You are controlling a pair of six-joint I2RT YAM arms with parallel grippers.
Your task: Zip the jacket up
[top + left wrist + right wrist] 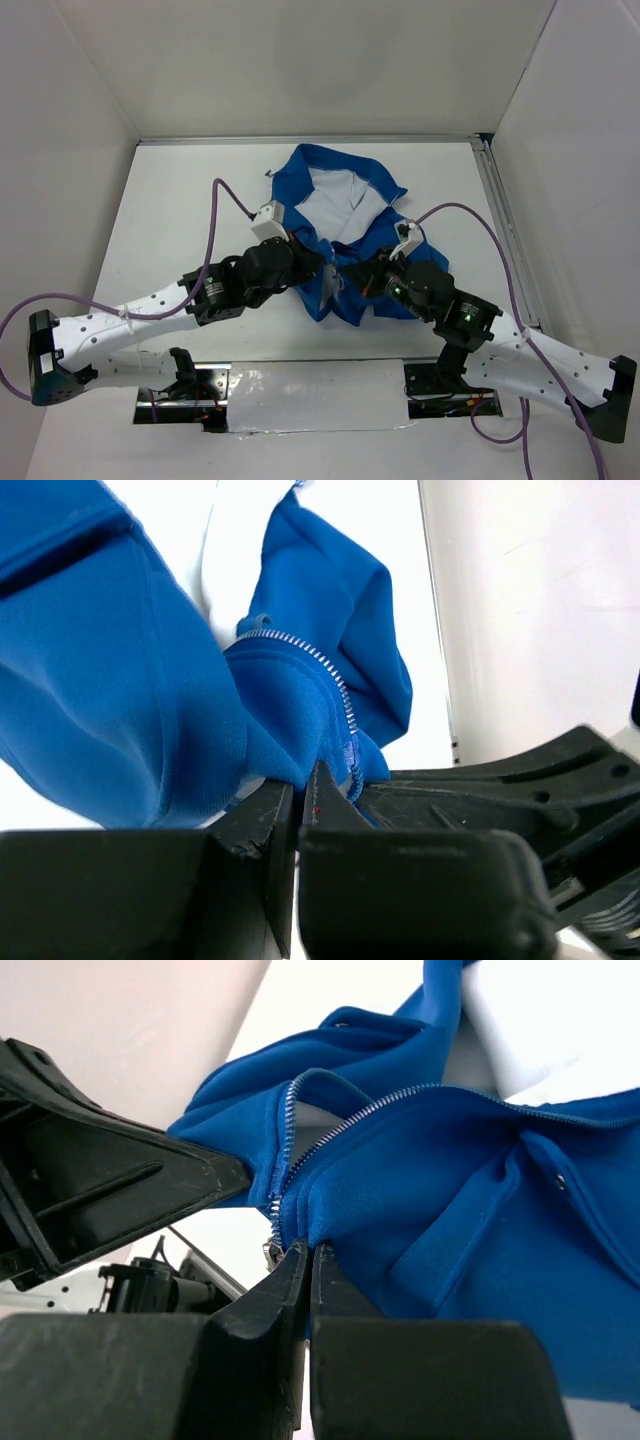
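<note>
Our left gripper [305,792] sits nearest, fingers pinched nearly closed on the jacket [380,190] hem beside the zipper [330,675]. Our right gripper [308,1256] is clamped tight on the facing edge. We see the jacket lying mid-way across the table [180,205]. Whether either gripper holds the slider we cannot tell, and from above the arms [250,275] hide the hem.

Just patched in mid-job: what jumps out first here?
The blue jacket lies open at centre, white lining showing. The left gripper and right gripper meet at its near hem, each shut on fabric beside the zipper teeth, which stand apart.
</note>
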